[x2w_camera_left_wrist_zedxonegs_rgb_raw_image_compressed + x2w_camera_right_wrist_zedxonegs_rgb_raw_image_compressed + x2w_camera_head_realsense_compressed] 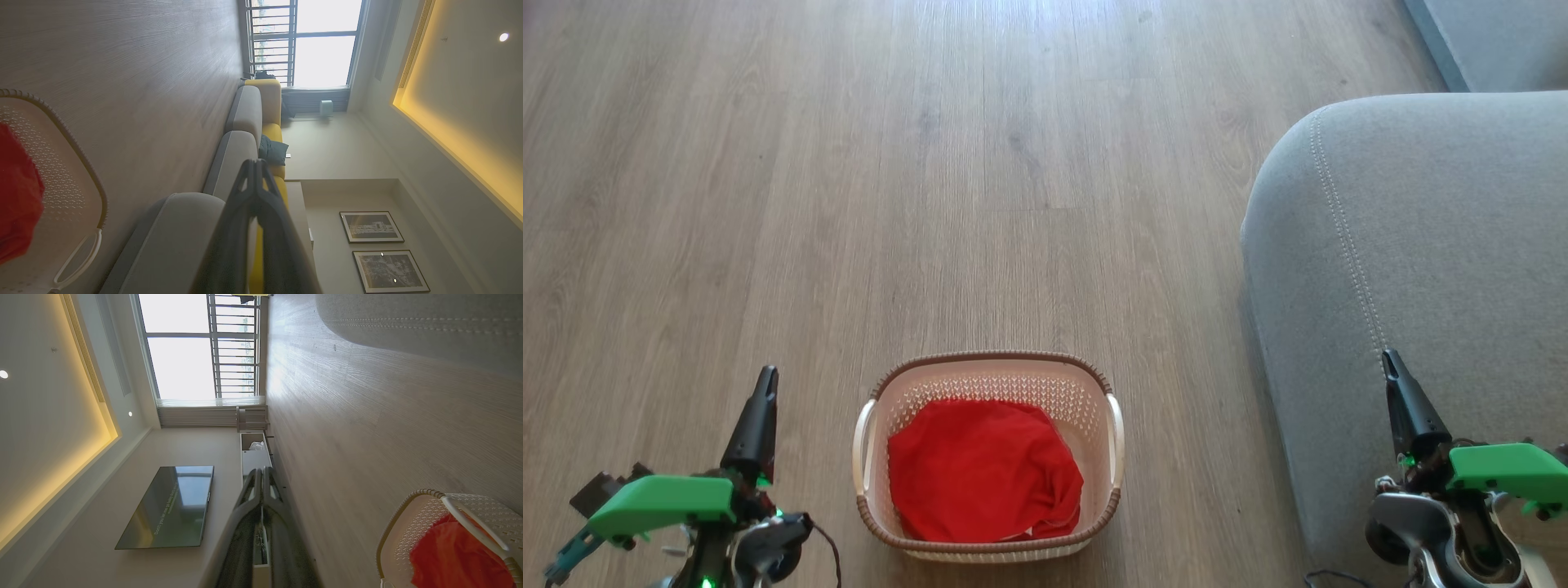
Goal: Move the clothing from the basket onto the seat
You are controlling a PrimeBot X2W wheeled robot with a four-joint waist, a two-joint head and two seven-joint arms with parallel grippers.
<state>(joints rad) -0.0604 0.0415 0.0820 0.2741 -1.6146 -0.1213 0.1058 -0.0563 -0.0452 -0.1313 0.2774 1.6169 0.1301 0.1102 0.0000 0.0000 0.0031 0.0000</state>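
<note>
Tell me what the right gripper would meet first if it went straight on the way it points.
Nothing close, it seems. The right gripper points out over the floor, with the seat off to one side; far along that line stands a white cabinet by the wall. Depth is unclear.

Pale wood floor (849, 163); bright window (184, 355) (barred on one side); TV (171, 506) and two pictures (371, 227) on cream walls (339, 151).

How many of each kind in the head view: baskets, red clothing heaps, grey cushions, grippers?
Baskets: 1, the basket
Red heaps: 1, the clothing; garments inside cannot be told apart
Grey cushions: 2, the seat and a second grey cushion
Grippers: 2, left gripper and right gripper
Total: 6
</note>
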